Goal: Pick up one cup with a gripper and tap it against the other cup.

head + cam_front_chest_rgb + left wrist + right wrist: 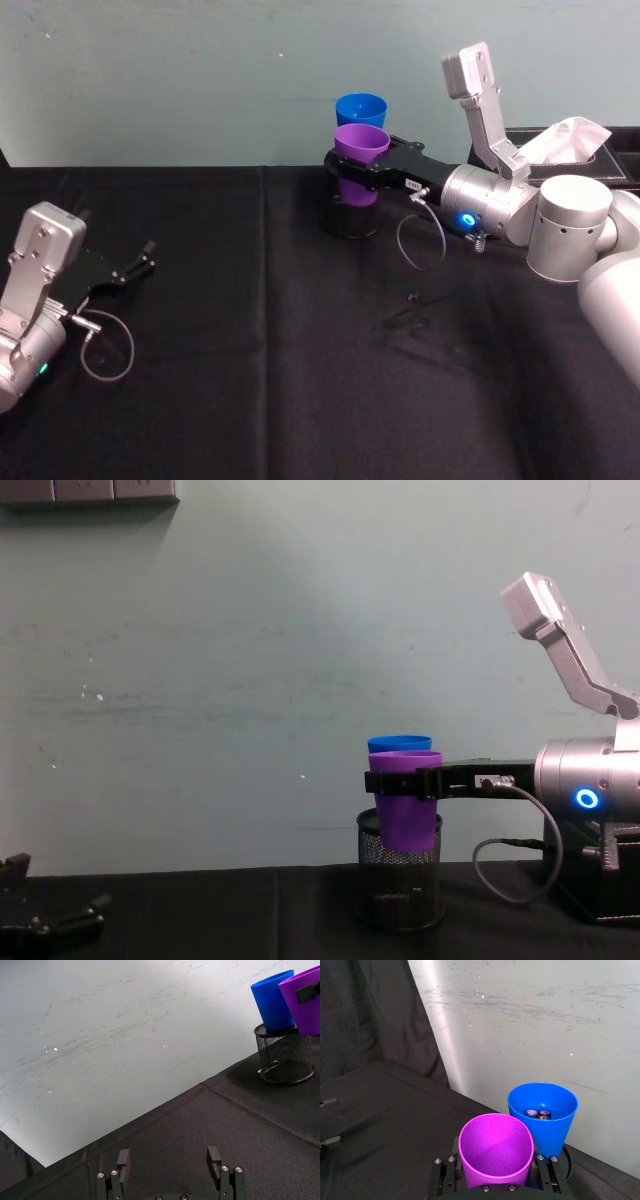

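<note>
purple cup point(360, 143): hung at 6 o'clock of blue cup point(361, 108), contact unclear
right gripper point(352, 168): clamped it under rim
left gripper point(135, 268): sat idle, 8 o'clock, fingers apart
handling: prob light, slick taper; grip upper wall

The tall purple tapered plastic cup point(495, 1152) and the tall bright blue plastic cup point(550, 1132) look smooth with a soft sheen. The black pen holder point(285, 1057) is wire mesh. The black table cloth point(250, 350) is matt and faintly creased.
</note>
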You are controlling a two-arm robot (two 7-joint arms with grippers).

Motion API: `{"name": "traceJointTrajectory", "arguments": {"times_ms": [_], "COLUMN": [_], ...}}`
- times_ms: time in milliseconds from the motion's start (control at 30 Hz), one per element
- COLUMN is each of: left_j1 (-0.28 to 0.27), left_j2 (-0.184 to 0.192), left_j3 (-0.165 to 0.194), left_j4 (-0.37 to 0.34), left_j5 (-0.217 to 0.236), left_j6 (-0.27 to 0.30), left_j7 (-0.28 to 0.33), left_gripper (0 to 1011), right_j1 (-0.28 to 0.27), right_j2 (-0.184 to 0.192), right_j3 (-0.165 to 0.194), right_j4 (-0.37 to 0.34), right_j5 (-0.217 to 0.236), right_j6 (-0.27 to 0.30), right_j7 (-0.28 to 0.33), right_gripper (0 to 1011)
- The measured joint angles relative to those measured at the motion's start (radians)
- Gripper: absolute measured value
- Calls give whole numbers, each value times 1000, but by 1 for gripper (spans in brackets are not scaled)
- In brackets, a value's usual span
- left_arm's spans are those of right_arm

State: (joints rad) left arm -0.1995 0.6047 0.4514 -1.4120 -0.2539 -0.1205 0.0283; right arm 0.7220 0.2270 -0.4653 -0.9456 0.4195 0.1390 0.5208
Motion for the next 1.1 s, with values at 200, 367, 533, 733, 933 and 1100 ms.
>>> {"name": "traceJointTrajectory", "arguments": {"times_ms": [200, 367, 533, 733, 933, 1100], "left_j1": [0, 0, 0, 0, 0, 0], "left_j2": [0, 0, 0, 0, 0, 0], "left_j3": [0, 0, 0, 0, 0, 0], "left_j4": [0, 0, 0, 0, 0, 0], "left_j5": [0, 0, 0, 0, 0, 0], "left_j6": [0, 0, 0, 0, 0, 0], "left_j7": [0, 0, 0, 0, 0, 0], "left_gripper": [1000, 1000, 1000, 1000, 1000, 1000], "right_j1": [0, 0, 0, 0, 0, 0], "right_j2": [0, 0, 0, 0, 0, 0], "right_j3": [0, 0, 0, 0, 0, 0], "right_j4": [0, 0, 0, 0, 0, 0], "right_j5": [0, 0, 0, 0, 0, 0], "right_j6": [0, 0, 0, 0, 0, 0], "right_j7": [0, 0, 0, 0, 0, 0], "right_gripper": [722, 722, 721, 722, 722, 721]}}
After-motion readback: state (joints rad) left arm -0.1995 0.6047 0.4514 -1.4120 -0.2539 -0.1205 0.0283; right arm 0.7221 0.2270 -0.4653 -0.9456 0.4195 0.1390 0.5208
